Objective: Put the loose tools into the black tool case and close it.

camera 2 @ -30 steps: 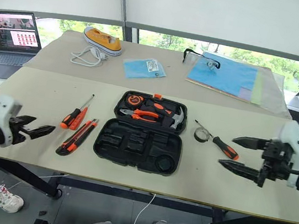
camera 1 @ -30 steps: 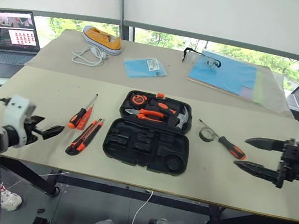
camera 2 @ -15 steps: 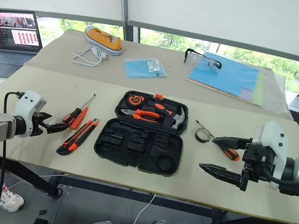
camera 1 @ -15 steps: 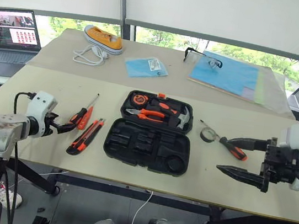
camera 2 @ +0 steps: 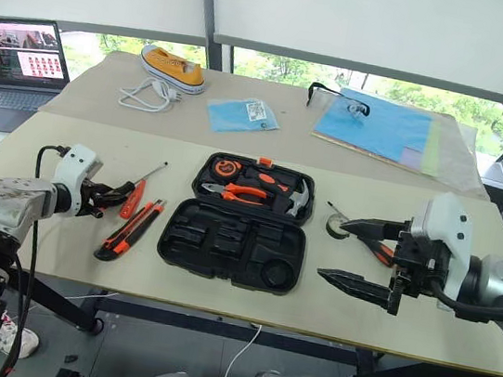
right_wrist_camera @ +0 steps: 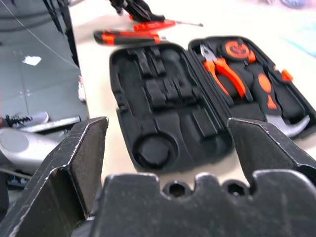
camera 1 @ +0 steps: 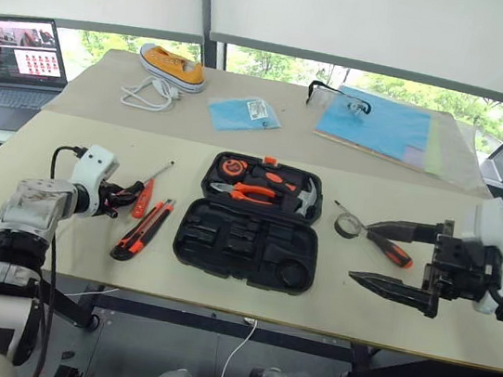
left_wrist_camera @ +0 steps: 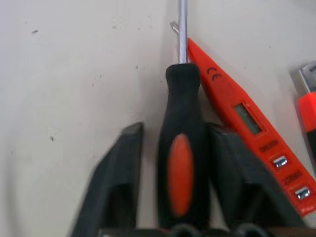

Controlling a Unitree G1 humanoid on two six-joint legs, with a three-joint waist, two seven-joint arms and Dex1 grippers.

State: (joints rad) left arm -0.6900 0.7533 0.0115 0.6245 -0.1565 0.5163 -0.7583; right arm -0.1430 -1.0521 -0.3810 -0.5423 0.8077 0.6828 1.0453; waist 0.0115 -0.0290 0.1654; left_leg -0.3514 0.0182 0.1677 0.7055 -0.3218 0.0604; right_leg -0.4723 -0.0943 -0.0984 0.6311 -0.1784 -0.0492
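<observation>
Right fingers: our right gripper [camera 2: 341,252] hangs spread wide and empty above the surface [camera 1: 71,140], just right of the black tool case [camera 1: 248,244].
Left fingers: our left gripper [camera 1: 126,197] has come forward from the surface's near left edge, and its fingers [left_wrist_camera: 118,177] have narrowed from wide apart to straddle the black-and-orange screwdriver [left_wrist_camera: 181,163]; a slim gap shows on one side, so we cannot tell whether the grip is firm.
Beside those fingers: the small orange screwdriver [left_wrist_camera: 247,123] lies against the straddled handle, and the utility knife [camera 1: 145,228] is just beyond it toward the case.
Case: open and flat between our two grippers, near half bare of tools, far half holding the pliers [camera 1: 251,193] and hammer [camera 1: 305,196].
Past the right fingers: another screwdriver [camera 1: 391,248] and the tape roll [camera 1: 349,225], both untouched.
Meaning: we judge the first pickup is starting; nothing loose is packed yet.
</observation>
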